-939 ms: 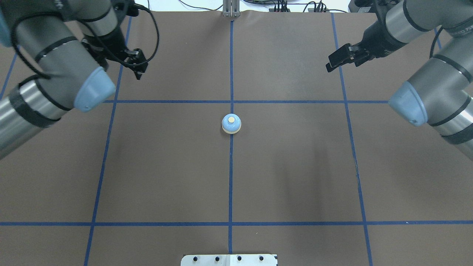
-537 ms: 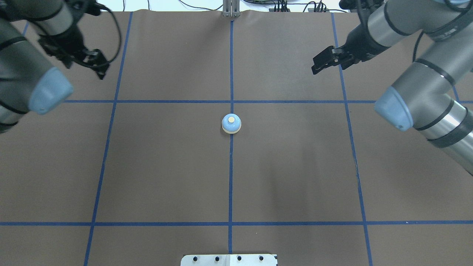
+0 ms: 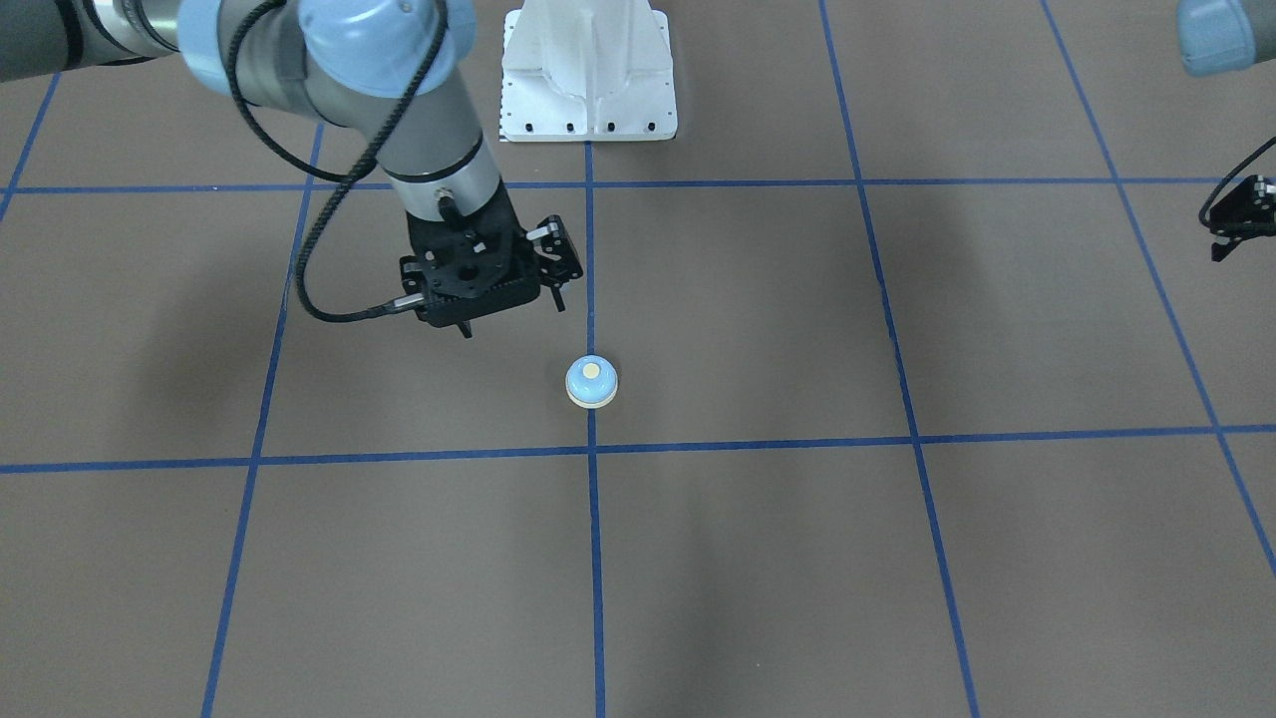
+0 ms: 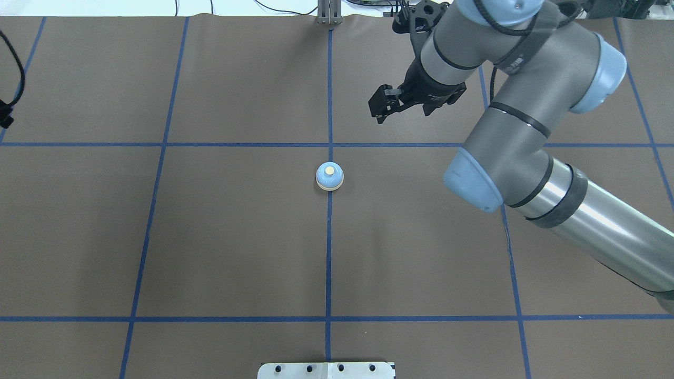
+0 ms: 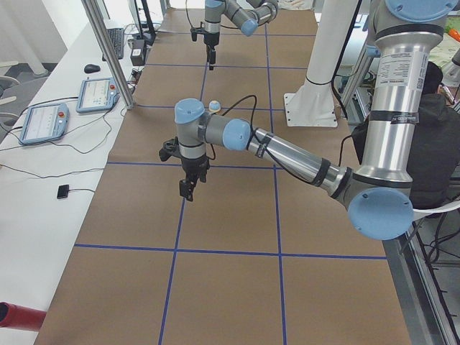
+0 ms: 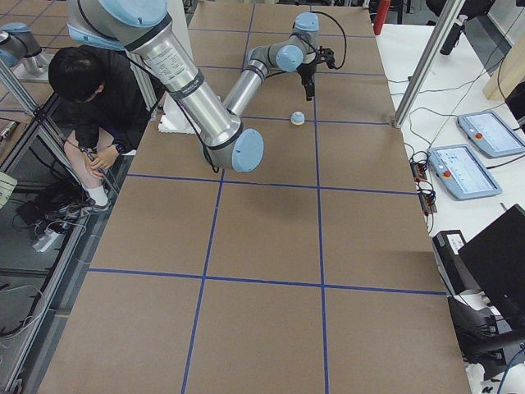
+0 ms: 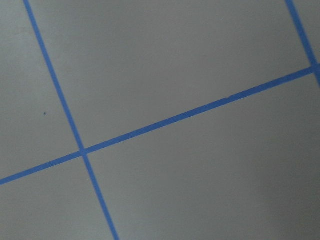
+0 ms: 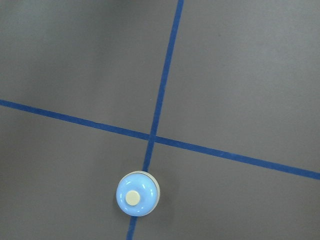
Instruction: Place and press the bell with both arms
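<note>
Brown desk [image 4: 210,237]: small light-blue dome bell [image 4: 329,176] at centre; right gripper [image 4: 380,111] near bell, I judge for pressing; left gripper [image 3: 1224,244] well apart; jaws: both open.

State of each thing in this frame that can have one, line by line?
bell: upright on the centre tape line, touched by neither gripper.
right gripper: hovering beyond the bell, apart from it; open.
left gripper: raised off to the robot's left, far from the bell; open.
</note>
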